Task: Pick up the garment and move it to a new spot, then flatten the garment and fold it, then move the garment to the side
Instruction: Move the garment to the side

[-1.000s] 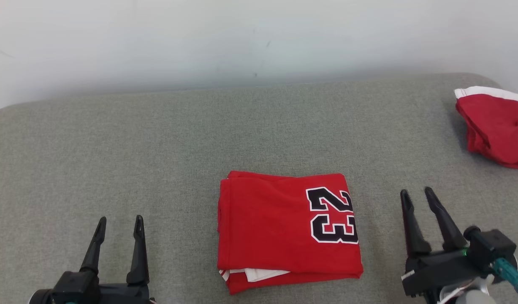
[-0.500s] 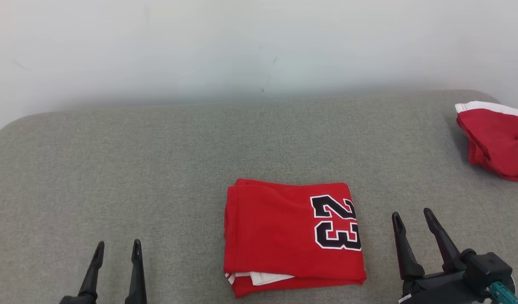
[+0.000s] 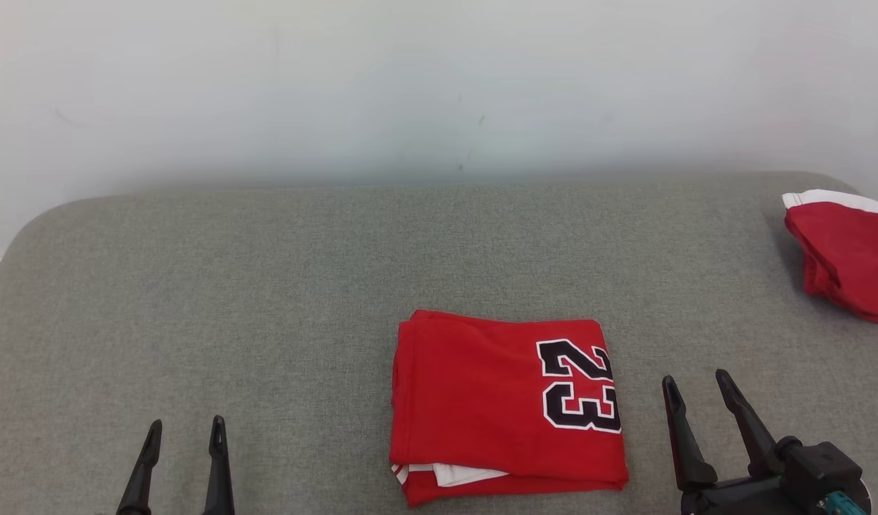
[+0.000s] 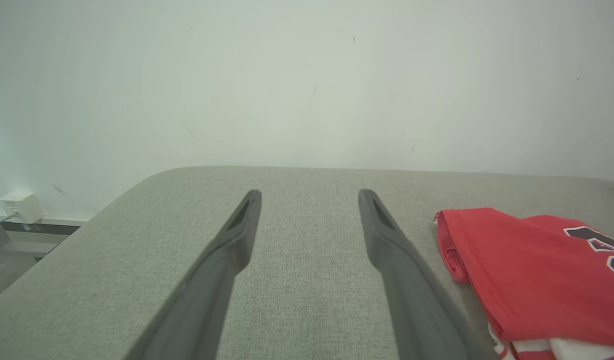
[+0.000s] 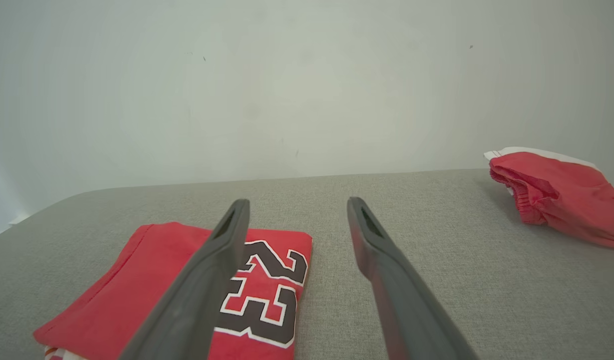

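A red garment (image 3: 503, 404) with a black "23" lies folded into a neat rectangle on the grey surface (image 3: 267, 286), a strip of white trim peeking out at its near edge. My right gripper (image 3: 698, 388) stands open just to its right, apart from the cloth. At the lower left my left gripper (image 3: 184, 433) is open too, well clear of the garment. The left wrist view has the garment (image 4: 532, 280) to the right of my left gripper (image 4: 309, 200). In the right wrist view the garment (image 5: 136, 285) lies under and left of my right gripper (image 5: 295, 209).
A second red piece of clothing (image 3: 850, 257) with a white band lies bunched at the far right edge of the surface, also seen as red clothing (image 5: 557, 195). A pale wall (image 3: 439, 86) rises behind. A small white box (image 4: 21, 207) sits low by the wall.
The head camera has tilted up, so the whole scene sits lower. Both grippers have drawn back toward the near edge. The right gripper's fingers stand slightly wider apart. The garment lies unchanged.
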You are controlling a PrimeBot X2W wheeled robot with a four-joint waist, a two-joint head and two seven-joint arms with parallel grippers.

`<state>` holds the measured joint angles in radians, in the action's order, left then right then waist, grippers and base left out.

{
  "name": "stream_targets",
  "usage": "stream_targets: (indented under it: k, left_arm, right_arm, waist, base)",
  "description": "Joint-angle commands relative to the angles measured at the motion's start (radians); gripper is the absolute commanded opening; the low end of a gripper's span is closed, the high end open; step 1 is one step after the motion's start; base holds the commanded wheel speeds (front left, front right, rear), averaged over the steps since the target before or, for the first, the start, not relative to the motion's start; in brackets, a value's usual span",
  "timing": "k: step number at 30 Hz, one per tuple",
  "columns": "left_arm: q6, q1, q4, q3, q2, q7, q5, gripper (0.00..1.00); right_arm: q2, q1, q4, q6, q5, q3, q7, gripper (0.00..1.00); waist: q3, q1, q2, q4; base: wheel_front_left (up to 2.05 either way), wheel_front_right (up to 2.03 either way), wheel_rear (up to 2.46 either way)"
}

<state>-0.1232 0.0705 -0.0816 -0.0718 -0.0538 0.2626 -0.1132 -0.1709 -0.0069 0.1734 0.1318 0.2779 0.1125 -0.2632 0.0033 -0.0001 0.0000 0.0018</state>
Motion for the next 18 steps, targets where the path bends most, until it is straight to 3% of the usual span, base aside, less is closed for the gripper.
stream_targets:
  k: [1,18]
  left_arm:
    - [0.003,0.012,0.006,-0.005,-0.002,0.003,0.004,1.0]
    - [0.008,0.02,0.014,-0.01,0.001,0.003,0.008,1.0]
  right_arm:
    - [0.004,0.009,0.001,-0.003,-0.01,-0.001,0.003,1.0]
    - [0.009,0.009,0.012,-0.003,-0.012,-0.011,0.008,1.0]
  waist:
    - [-0.001,0.0001,0.0,0.0]
    - [-0.009,0.0001,0.0,0.002]
  base:
    - [0.0,0.0,0.0]
    - [0.0,0.0,0.0]
